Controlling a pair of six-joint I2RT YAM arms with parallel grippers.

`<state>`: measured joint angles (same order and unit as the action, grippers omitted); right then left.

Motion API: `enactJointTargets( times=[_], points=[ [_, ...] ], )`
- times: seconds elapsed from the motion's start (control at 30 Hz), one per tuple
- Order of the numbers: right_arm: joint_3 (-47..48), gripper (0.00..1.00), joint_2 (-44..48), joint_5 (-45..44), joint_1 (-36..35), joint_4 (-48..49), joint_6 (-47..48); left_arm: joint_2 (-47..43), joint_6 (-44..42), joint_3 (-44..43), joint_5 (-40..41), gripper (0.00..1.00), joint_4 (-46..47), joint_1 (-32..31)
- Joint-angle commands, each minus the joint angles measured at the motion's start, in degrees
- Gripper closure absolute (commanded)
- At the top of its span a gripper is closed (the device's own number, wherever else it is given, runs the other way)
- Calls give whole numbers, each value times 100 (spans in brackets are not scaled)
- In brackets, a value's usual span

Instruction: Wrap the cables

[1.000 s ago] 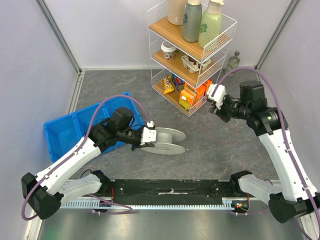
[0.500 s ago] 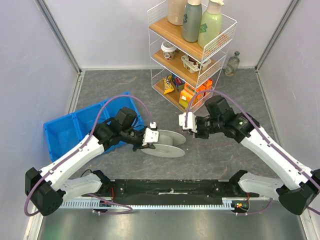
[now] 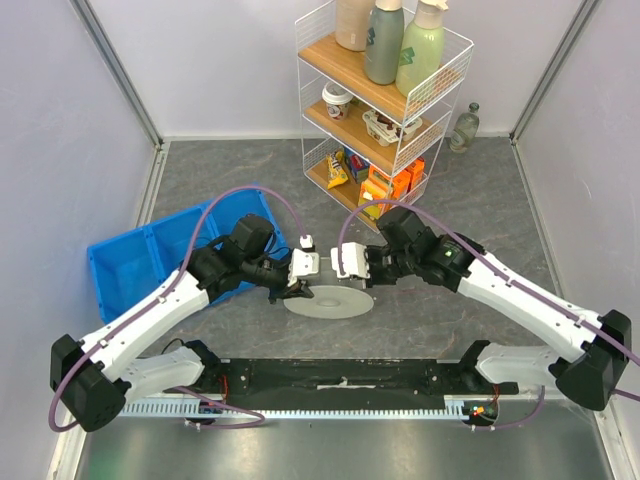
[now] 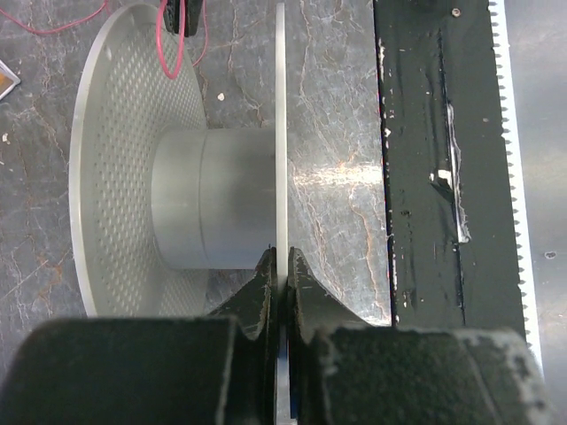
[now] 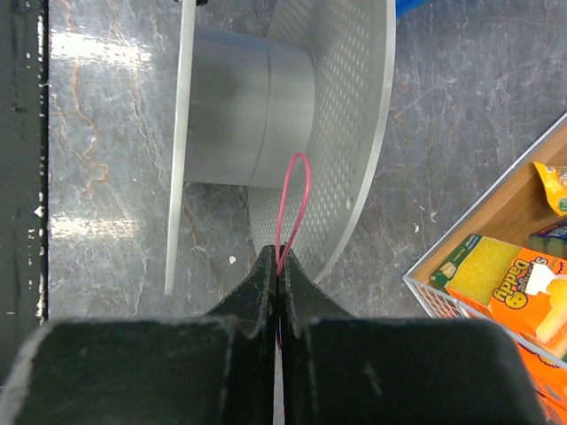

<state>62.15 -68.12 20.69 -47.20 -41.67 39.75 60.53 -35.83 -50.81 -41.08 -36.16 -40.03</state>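
Observation:
A grey spool (image 3: 328,301) with perforated flanges sits on the table in front of the arms. My left gripper (image 3: 303,270) is shut on the thin rim of one flange (image 4: 280,133), which passes between its fingertips (image 4: 281,266). The hub (image 4: 208,199) lies just left of that rim. My right gripper (image 3: 346,262) faces the spool from the other side, shut on a thin red cable (image 5: 297,190). The cable sticks out of the fingertips (image 5: 278,266) as a small loop over the hub (image 5: 248,106). The same cable (image 4: 168,44) shows at the top of the left wrist view.
A white wire shelf rack (image 3: 385,110) with bottles, cups and orange boxes (image 5: 505,283) stands behind the spool. A blue bin (image 3: 130,265) lies at the left and a small glass bottle (image 3: 465,125) at the back right. A black strip (image 3: 340,375) runs along the near edge.
My right arm has swung left and down from beside the shelf rack to the spool, cable still pinched. The left gripper has stayed on the flange, shifting only slightly.

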Motion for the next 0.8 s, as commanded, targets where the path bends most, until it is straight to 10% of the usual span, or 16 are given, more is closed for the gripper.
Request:
enactJointTargets(
  times=[0.0,0.77],
  points=[
    [-89,100,-61,-451,-158,396,7,-208,419,70,-251,97,618,-31],
    [-502,100,-255,-777,-545,871,-503,-771,1077,827,390,82,1296,-356]
  ],
)
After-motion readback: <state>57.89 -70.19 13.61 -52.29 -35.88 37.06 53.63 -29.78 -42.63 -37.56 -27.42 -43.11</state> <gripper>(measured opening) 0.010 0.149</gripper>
